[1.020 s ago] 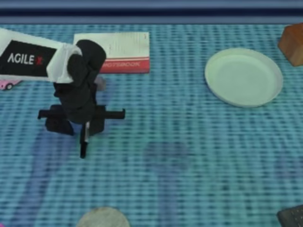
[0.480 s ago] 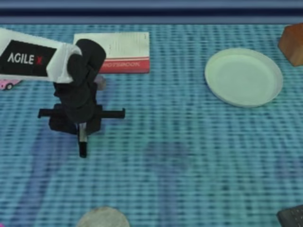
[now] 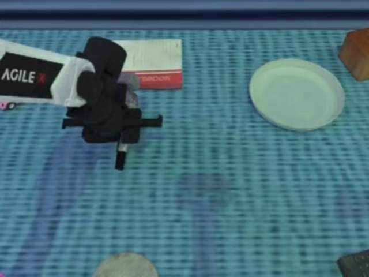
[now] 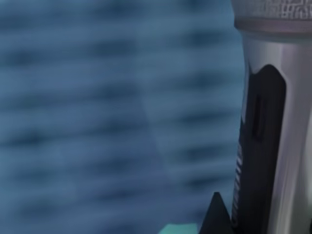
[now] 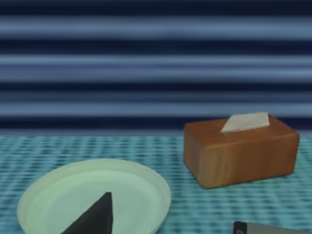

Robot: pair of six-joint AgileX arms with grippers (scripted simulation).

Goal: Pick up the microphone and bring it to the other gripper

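The microphone (image 3: 121, 157) hangs in my left gripper (image 3: 115, 122), over the table's left part just in front of the notebook. Its black handle pokes out below the fingers toward the near side, and its grey head shows beside the wrist. The left wrist view shows the microphone (image 4: 273, 146) very close, with a silver body, a black panel and a mesh head. One black fingertip (image 4: 217, 217) rests against it. My right arm (image 3: 354, 265) is out of the top view. The right wrist view shows only one of its fingertips (image 5: 100, 212).
A white notebook (image 3: 151, 60) with a red band lies behind the left gripper. A pale plate (image 3: 297, 95) (image 5: 92, 195) and a wooden tissue box (image 3: 356, 55) (image 5: 241, 151) sit at the far right. A grey round object (image 3: 125, 266) lies at the near edge, and a pink item (image 3: 8, 105) at the far left.
My left gripper has shut round the microphone and carried it toward the far side and slightly right, up off the table. The right arm has not moved.
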